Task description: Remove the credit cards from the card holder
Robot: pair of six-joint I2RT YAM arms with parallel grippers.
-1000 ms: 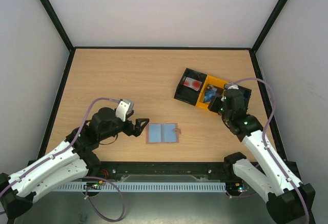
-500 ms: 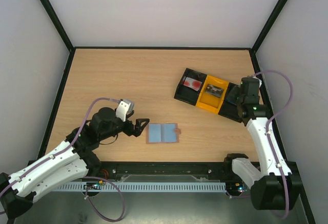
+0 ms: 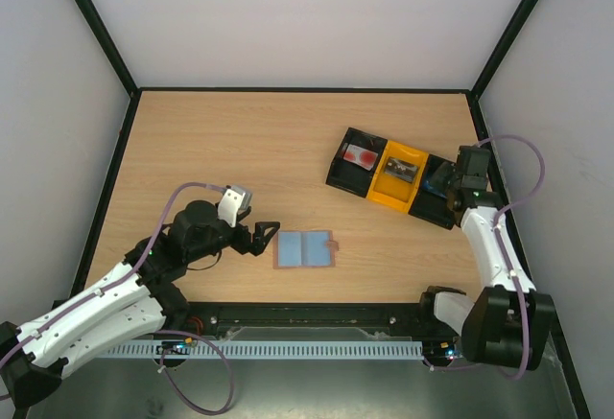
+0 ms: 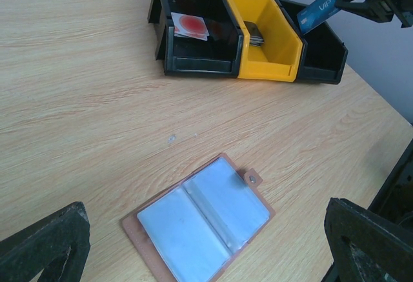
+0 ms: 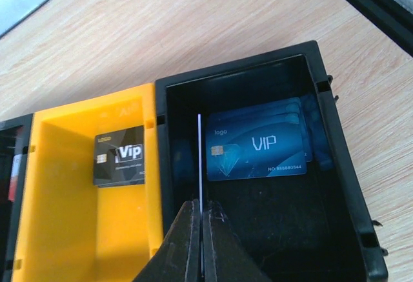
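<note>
Lying open and flat: the small blue-grey folding card holder with thin brown edging (image 3: pixel 306 248) is resting on the light wooden table (image 3: pixel 240 151), close to the near edge.
Sitting far off to the right: the long plastic tray with a black, a yellow and a black box (image 4: pixel 271 69) is standing well apart from the card holder.
Lying in the tray: a white card with red spots (image 4: pixel 189 25) is in the left black box, a black VIP card (image 5: pixel 120 156) is in the yellow box, and flat blue VIP cards (image 5: pixel 258 148) are in the right black box.
Left gripper (image 3: pixel 269 238): it is hanging just beside the card holder's left edge, with its fingers spread wide and holding nothing.
Right gripper (image 5: pixel 201 212): it is hanging over the right black box, with its fingers squeezing tight on a thin blue card marked VIP (image 4: pixel 319 16), which is standing on its edge above the flat blue VIP cards.
</note>
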